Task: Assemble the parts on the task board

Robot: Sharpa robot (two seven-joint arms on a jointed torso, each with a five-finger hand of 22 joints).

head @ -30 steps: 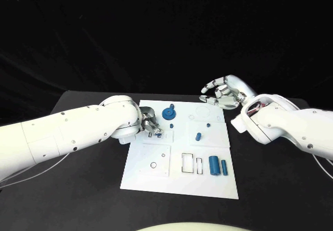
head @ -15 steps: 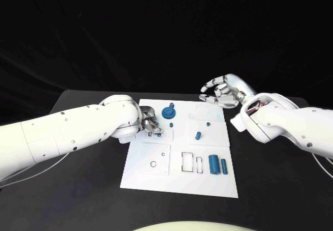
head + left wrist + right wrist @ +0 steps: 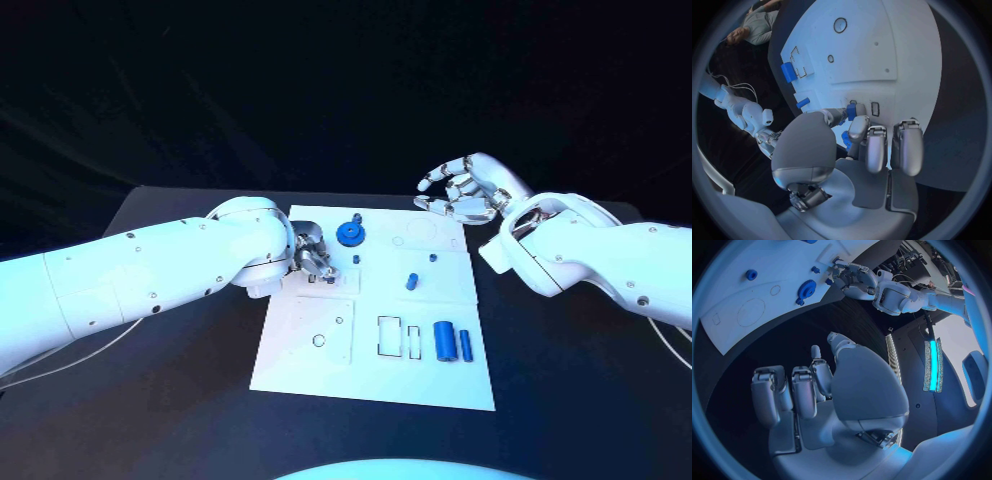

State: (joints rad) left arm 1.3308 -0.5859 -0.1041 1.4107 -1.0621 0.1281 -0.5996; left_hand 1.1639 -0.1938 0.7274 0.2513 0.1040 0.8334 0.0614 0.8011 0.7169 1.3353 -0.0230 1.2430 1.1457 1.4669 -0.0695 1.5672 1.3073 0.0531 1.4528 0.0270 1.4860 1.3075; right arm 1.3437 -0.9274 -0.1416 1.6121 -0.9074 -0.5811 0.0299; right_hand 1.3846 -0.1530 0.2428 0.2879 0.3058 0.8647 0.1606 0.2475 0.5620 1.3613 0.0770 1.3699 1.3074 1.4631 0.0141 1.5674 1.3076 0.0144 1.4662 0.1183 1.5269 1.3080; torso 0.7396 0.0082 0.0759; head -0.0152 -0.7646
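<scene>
Left hand (image 3: 315, 262) sits low at the left edge of the white board (image 3: 310, 360) on the black counter (image 3: 173, 400), fingertips pinching a small blue piece (image 3: 851, 111) above the board. Right hand (image 3: 462, 192) hovers off the board's far right corner, fingers loosely curled, holding nothing. A blue gear (image 3: 351, 235) and two blue cylinders (image 3: 453, 343) rest on the board.

White glossy arms (image 3: 130, 275); silver hands (image 3: 462, 192).
</scene>
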